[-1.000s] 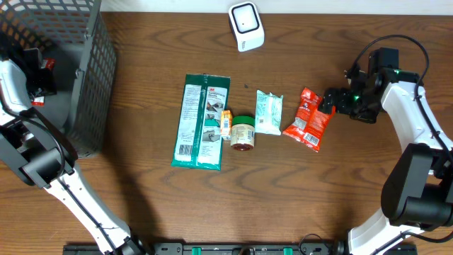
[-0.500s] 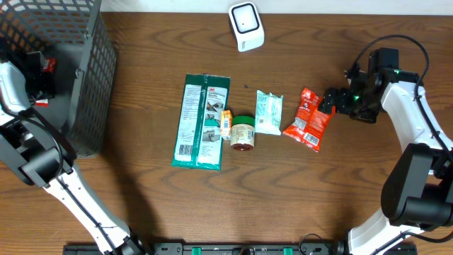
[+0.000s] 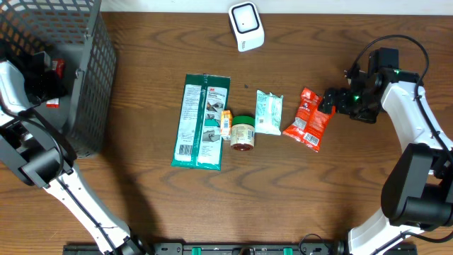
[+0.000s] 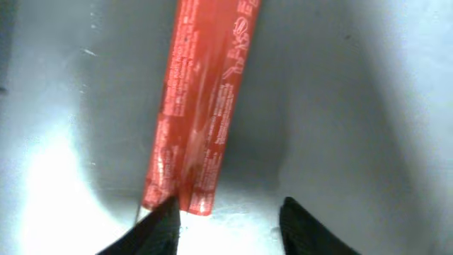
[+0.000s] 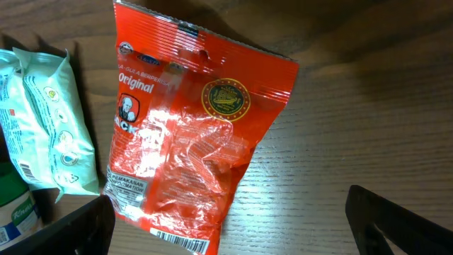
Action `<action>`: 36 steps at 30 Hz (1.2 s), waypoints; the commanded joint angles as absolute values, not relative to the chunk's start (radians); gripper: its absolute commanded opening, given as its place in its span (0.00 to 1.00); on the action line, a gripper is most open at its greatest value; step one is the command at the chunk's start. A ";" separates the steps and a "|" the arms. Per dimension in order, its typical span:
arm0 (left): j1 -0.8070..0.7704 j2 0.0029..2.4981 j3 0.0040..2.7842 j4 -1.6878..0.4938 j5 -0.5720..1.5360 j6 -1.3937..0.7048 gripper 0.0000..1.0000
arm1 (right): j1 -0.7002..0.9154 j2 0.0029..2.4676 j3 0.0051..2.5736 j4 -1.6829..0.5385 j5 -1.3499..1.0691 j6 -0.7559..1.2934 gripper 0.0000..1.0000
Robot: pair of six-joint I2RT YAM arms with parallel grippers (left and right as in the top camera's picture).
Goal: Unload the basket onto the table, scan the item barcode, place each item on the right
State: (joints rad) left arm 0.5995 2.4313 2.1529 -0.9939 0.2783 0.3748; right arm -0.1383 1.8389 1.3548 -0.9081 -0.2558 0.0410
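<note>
Down in basket with left jaws half open at sachet end; poised over bag on tabletop with right jaws wide.

our left gripper down inside the basket, jaws parted, our right gripper well apart from the basket, jaws wide

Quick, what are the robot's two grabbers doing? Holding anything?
Left gripper: open, holding nothing; a red packet lies by its fingertips.
Right gripper: wide open, empty, by the red snack bag.
</note>
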 commanded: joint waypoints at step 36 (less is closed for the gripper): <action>0.574 2.495 2.098 -0.817 0.304 0.353 0.35 | -0.141 1.831 1.364 -0.909 -0.255 0.037 0.99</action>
State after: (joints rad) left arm 0.5804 2.4489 2.1204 -0.7975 0.2905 0.3595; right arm -0.1383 1.8389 1.3548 -0.9077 -0.2558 0.0410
